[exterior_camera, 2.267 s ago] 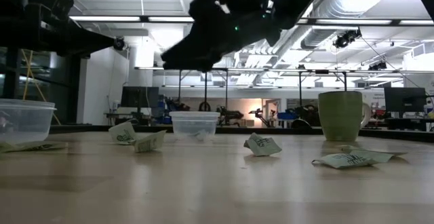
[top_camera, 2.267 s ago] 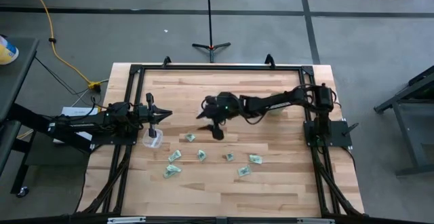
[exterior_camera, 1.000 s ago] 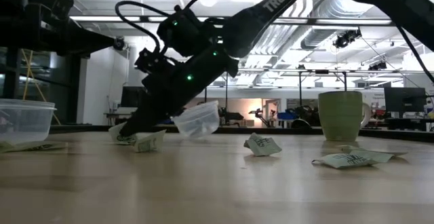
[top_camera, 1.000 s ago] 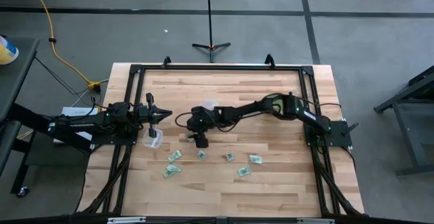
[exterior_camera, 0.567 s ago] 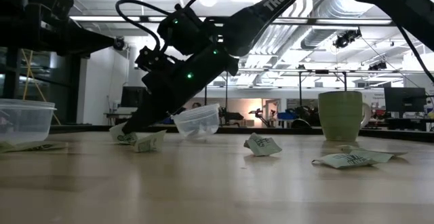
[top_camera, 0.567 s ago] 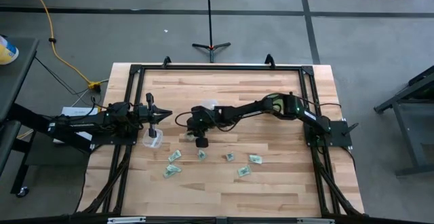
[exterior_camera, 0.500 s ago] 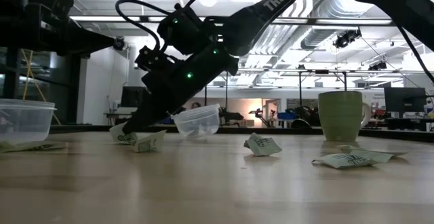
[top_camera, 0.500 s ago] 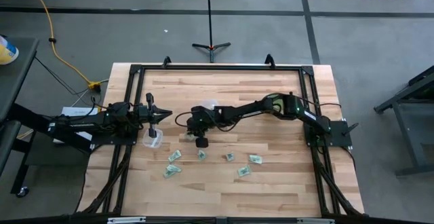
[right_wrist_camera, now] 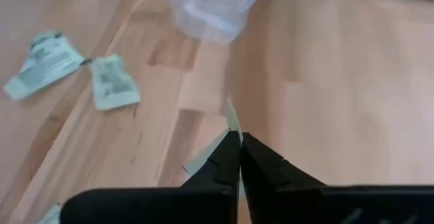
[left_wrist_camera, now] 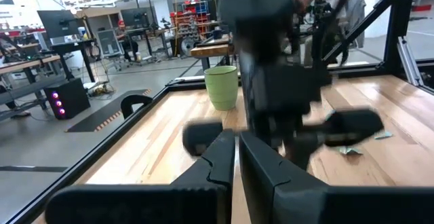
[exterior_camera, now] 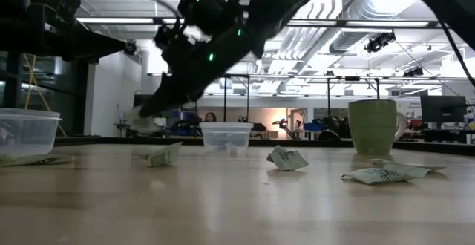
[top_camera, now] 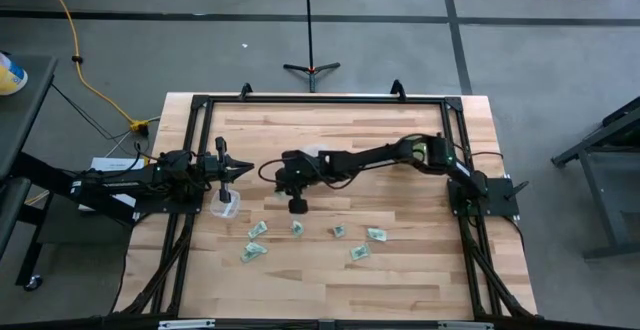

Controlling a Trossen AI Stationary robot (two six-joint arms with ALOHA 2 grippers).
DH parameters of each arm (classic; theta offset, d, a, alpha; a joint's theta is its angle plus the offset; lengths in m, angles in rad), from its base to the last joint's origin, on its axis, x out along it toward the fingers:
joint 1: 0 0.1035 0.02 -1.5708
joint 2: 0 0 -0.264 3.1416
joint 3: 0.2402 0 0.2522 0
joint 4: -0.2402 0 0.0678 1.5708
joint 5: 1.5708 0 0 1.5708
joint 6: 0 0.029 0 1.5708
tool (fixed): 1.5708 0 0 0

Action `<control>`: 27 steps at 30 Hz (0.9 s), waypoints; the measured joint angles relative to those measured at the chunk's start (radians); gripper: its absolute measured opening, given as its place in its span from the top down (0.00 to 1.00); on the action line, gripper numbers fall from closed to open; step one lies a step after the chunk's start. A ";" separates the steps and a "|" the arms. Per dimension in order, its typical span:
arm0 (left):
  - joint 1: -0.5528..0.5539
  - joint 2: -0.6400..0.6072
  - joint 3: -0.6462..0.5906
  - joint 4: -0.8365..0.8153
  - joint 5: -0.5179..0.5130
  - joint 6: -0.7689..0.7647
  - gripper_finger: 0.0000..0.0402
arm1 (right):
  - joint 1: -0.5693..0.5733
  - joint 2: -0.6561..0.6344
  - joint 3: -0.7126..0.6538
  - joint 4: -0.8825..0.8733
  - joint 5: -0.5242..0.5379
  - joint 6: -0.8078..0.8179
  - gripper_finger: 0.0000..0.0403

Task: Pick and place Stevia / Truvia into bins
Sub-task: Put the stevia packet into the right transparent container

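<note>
Wooden desk with sachets scattered: right hand clamped on one sachet, lifted; next carry to clear cup, release; left hand together, waiting above other cup.

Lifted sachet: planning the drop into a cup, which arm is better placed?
Right. Its fingers pinch the sachet, with a clear cup close by; the left gripper waits shut at the table's left side.

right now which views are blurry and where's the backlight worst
Left wrist view: the right arm passing in front is smeared by motion blur, while the green cup stays sharp. Low view: the right hand is blurred and dark against the bright ceiling lights. Right wrist view: slightly soft throughout. High view: evenly lit and clear.
</note>
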 joint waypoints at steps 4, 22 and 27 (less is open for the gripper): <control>0.000 0.000 0.000 0.000 0.000 0.000 0.85 | -0.002 -0.074 0.000 -0.135 0.145 -0.037 1.00; 0.000 0.000 0.000 0.000 0.000 0.000 0.85 | -0.063 -0.159 -0.017 -0.517 0.464 0.028 0.95; 0.000 0.000 0.000 0.000 0.000 0.000 0.85 | -0.065 -0.159 -0.017 -0.527 0.484 -0.003 0.81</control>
